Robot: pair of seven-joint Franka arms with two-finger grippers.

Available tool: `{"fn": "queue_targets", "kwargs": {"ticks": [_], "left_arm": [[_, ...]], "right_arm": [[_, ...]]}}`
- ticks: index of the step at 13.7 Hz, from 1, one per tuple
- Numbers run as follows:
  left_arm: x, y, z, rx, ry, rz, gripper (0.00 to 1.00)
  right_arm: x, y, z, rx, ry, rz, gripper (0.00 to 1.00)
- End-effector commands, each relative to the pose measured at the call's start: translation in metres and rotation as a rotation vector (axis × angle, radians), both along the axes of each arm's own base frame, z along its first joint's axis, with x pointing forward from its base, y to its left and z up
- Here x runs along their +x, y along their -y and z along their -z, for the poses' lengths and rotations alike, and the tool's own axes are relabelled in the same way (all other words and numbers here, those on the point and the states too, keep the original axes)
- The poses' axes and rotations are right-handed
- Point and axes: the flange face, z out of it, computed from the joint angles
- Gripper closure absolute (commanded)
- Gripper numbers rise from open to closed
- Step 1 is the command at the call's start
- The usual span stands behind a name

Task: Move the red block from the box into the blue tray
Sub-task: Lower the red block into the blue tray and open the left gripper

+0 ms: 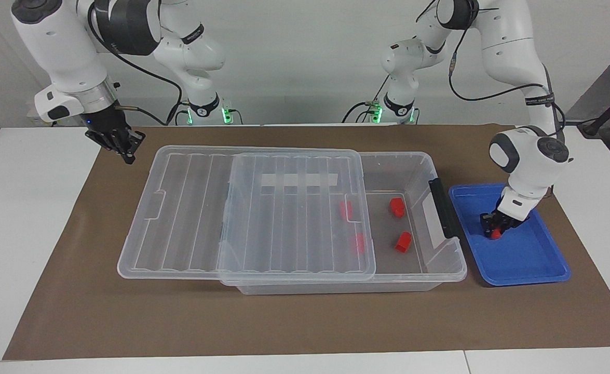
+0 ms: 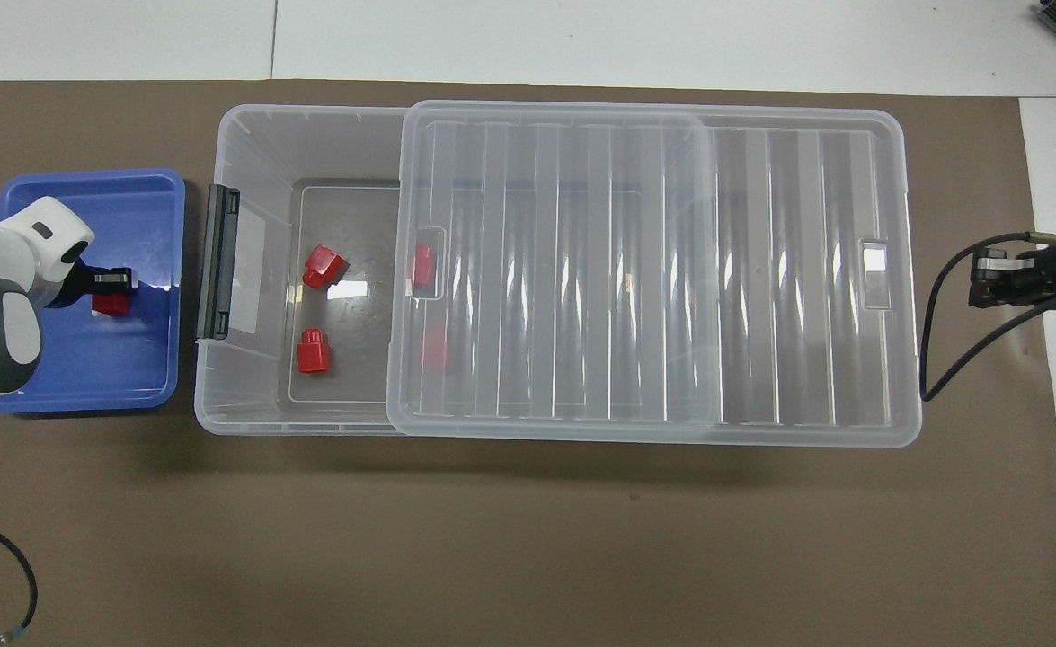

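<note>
The left gripper [image 1: 495,228] lets go of a red block [image 1: 496,234] down in the blue tray [image 1: 523,259]; the right gripper [image 1: 123,148] waits, fingers shut.

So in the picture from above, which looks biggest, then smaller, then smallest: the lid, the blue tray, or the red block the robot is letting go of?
1. The lid
2. The blue tray
3. The red block at the left gripper

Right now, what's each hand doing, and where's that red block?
Left hand down in blue tray, letting go of red block. Right hand waiting over the mat by the lid. Nothing in the way.
</note>
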Motion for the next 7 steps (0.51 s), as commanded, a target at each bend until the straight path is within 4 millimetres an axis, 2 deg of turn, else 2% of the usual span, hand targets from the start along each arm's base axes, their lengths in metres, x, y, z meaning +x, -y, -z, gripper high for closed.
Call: {"fn": "queue_targets", "kwargs": {"ticks": [1,4,5,7], "left_arm": [[-0.006,0.008,0.002,-0.011,0.013,-0.012,0.00],[-0.003,0.005,-0.006,-0.009,0.014,-0.012,0.00],[0.003,0.004,-0.022,-0.010,-0.004,-0.013,0.00],[0.021,0.007,-0.090,-0.015,-0.087,-0.009,0.00]], "right_arm": [[-0.003,0.016,0.016,-0.002,0.033,-0.007,1.00],[0.014,0.036,0.046,0.000,0.044,-0.022,1.00],[0.020,0.039,0.055,-0.001,0.051,-0.029,1.00],[0.033,0.044,0.075,0.001,0.061,-0.032,1.00]]}}
